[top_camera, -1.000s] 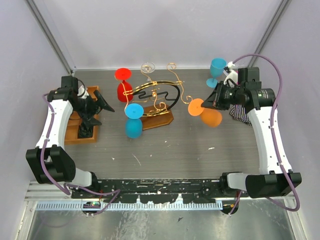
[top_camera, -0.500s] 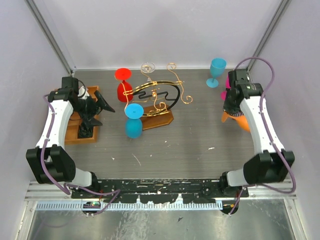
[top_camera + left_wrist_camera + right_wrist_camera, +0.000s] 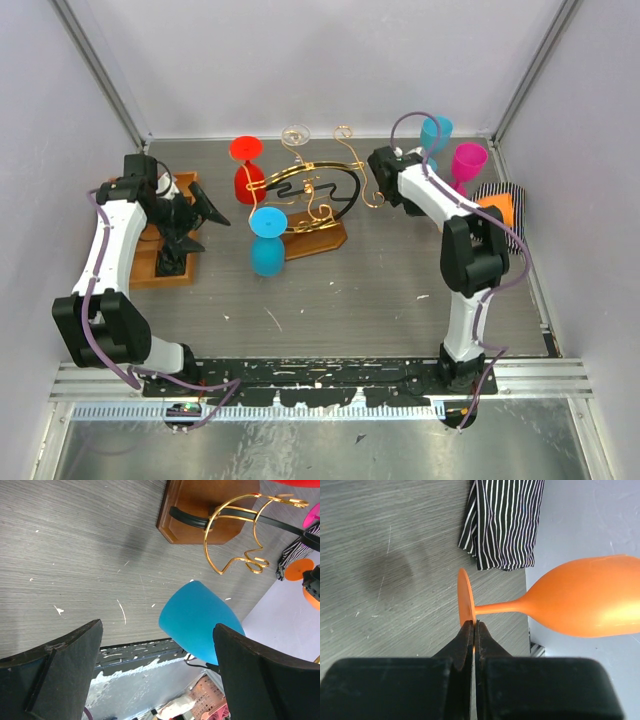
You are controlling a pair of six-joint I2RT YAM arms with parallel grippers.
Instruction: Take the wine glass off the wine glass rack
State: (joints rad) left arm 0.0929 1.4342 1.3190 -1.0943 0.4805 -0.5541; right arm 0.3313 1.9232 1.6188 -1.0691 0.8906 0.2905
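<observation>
The wine glass rack (image 3: pixel 318 192) is a gold wire stand with a black curved bar on a brown wooden base (image 3: pixel 318 238), at the back middle. A red glass (image 3: pixel 246 166), a blue glass (image 3: pixel 267 242) and a clear glass (image 3: pixel 296 135) hang on it. My right gripper (image 3: pixel 472 625) is shut on the foot rim of an orange wine glass (image 3: pixel 580 605), held sideways at the table's right edge; the glass also shows in the top view (image 3: pixel 497 207). My left gripper (image 3: pixel 192 216) is open and empty, left of the rack. Its wrist view shows the blue glass (image 3: pixel 200 622) and the rack base (image 3: pixel 210 507).
A black-and-white striped cloth (image 3: pixel 505 205) lies at the right edge, under the orange glass. A blue glass (image 3: pixel 436 133) and a magenta glass (image 3: pixel 468 160) stand upright at the back right. An orange-brown tray (image 3: pixel 150 268) sits under my left gripper.
My right arm has carried the orange glass away from the rack to the right edge over the striped cloth, its elbow swinging towards the rack. The left arm has not moved.
</observation>
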